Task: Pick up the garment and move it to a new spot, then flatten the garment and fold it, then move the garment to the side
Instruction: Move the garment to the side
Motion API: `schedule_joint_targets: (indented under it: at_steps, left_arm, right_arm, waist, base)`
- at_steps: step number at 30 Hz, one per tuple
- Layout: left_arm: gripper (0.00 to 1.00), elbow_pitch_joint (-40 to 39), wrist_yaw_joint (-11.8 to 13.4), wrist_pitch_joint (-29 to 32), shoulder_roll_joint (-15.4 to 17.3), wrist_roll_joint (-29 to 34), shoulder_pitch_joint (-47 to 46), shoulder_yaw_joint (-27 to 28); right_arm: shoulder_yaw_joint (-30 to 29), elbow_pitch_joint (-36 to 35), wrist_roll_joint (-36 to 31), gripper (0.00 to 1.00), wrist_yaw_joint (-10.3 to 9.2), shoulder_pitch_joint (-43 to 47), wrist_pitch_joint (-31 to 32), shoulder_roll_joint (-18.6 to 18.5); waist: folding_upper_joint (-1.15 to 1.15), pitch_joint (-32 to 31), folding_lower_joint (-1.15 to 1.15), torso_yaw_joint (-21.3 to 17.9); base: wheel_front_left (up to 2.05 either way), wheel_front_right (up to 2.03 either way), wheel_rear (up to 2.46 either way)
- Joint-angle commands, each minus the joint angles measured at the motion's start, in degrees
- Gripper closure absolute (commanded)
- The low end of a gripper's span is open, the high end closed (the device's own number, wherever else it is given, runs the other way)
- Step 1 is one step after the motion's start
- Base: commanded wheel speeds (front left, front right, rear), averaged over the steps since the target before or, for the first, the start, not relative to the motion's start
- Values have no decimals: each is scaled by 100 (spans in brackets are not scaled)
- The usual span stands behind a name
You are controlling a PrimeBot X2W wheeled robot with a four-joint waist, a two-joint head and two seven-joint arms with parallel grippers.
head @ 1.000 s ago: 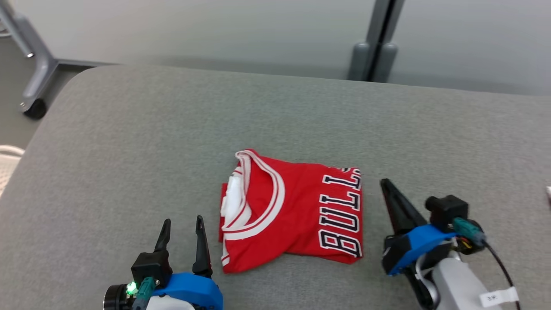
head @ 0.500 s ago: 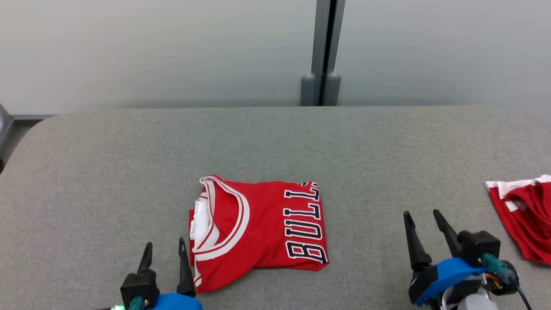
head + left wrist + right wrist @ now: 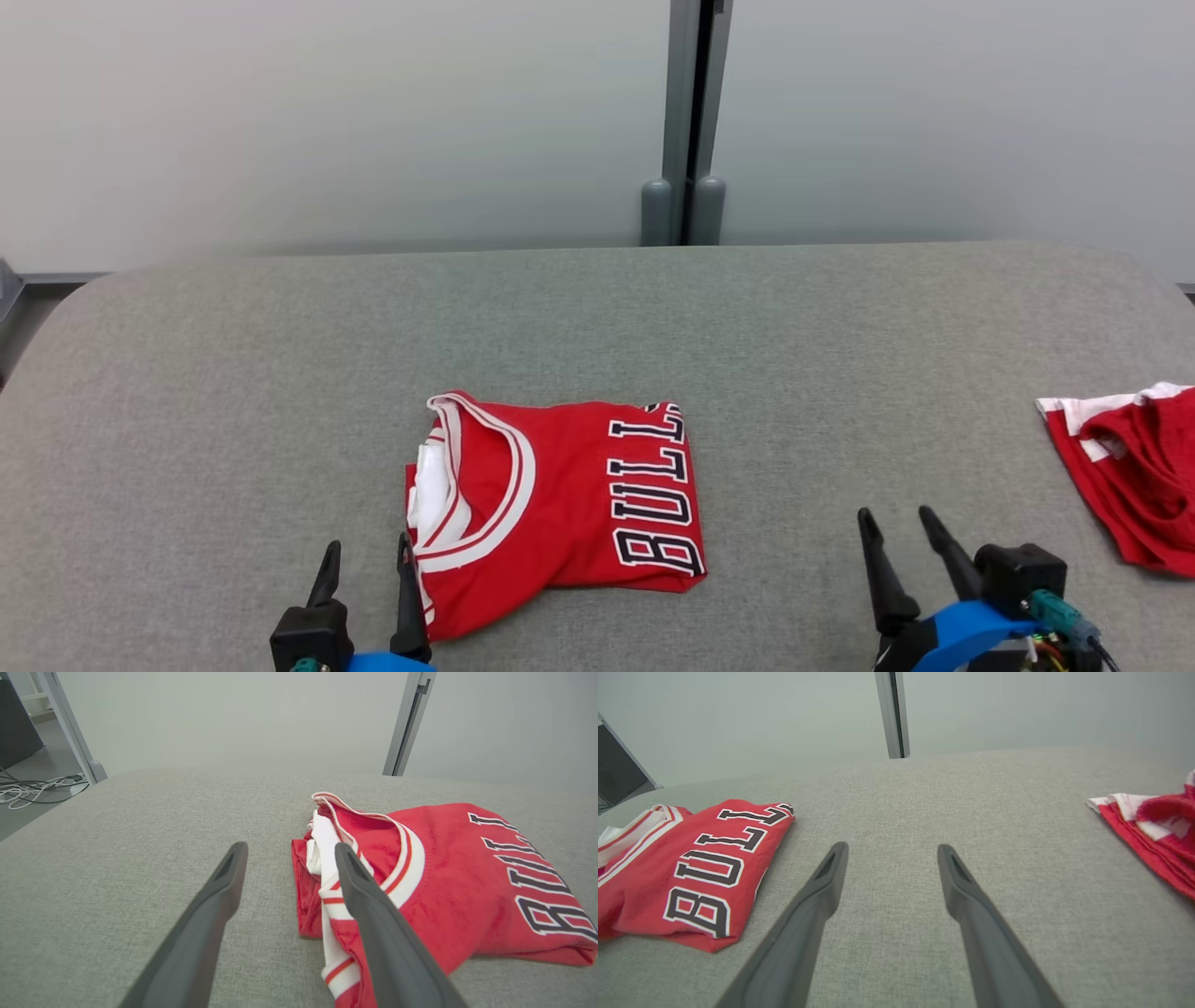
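We see the left tool (image 3: 368, 543) with fingers apart and empty, one finger just beside the collar of the folded red jersey (image 3: 569, 495), contact unclear; the right tool (image 3: 894, 512), also apart and empty, hovers over the grey counter (image 3: 653, 317) to the jersey's right. Both tool bodies are cut off below. The jersey lies near-centre, its lettering cut short at a fold, and a second red-and-white cloth (image 3: 1130, 467) is cropped at the right edge.

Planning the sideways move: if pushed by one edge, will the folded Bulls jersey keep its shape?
Probably not: the jersey looks thin and floppy, layers loose at the collar, so it would likely bunch. The textured grey surface probably drags on it.
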Motion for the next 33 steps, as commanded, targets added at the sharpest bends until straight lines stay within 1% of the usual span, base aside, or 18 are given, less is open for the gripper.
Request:
schedule_joint_targets:
  at_steps: [1,5,9,12,15,20,21,22,23,25,28,33]
  left_arm:
    - [0,-3,-14,-26,2,-17,-34,-8]
    - [0,-40,-47,-26,-1,-64,-176,-207]
    - [0,-60,-5,-26,4,-100,-289,-406]
    - [0,-55,19,-26,0,-91,-346,-485]
    - [0,-71,35,-26,-1,-72,-382,-509]
    - [0,-107,43,-26,-3,-102,-375,-488]
    - [0,-120,42,-26,-3,-106,-374,-495]
    - [0,-129,54,-26,-2,-114,-369,-490]
    - [0,-144,67,-26,-1,-119,-360,-481]
    - [0,-173,86,-26,-3,-156,-354,-490]
    - [0,-207,81,-26,-1,-181,-373,-504]
    - [0,-247,29,-26,1,-215,-423,-622]
  right_arm:
    - [40,23,79,0,1,6,-19,1]
    - [405,300,416,0,1,-332,-19,-3]
    - [714,628,614,0,1,-710,-19,-2]
    - [808,947,602,0,1,-1033,-19,-6]
    - [746,1316,648,0,1,-1282,-18,-7]
    - [721,1895,856,0,1,-1539,-19,-11]
    - [747,2010,878,19,1,-1572,-18,-10]
    - [770,2068,952,51,1,-1614,-14,-9]
    - [751,2098,1037,99,1,-1636,-5,-8]
    - [765,2090,1102,100,1,-1622,-5,-7]
    - [729,1920,1136,100,1,-1640,-11,-17]
    - [674,1459,1135,100,1,-1600,-19,-14]
  waist:
    - [1,44,1,53]
    - [1,247,1,321]
    - [1,468,1,711]
    - [1,590,1,1019]
    - [1,690,1,1300]
    - [1,811,1,1573]
    - [1,833,1,1596]
    - [1,843,1,1602]
    - [1,855,1,1599]
    - [1,870,1,1546]
    - [1,849,1,1365]
    - [1,725,1,786]
  base:
    - [0,0,0]
    - [0,0,0]
    - [0,0,0]
    - [0,0,0]
    - [0,0,0]
    - [0,0,0]
    - [0,0,0]
    - [0,0,0]
    - [0,0,0]
    - [0,0,0]
    - [0,0,0]
    - [0,0,0]
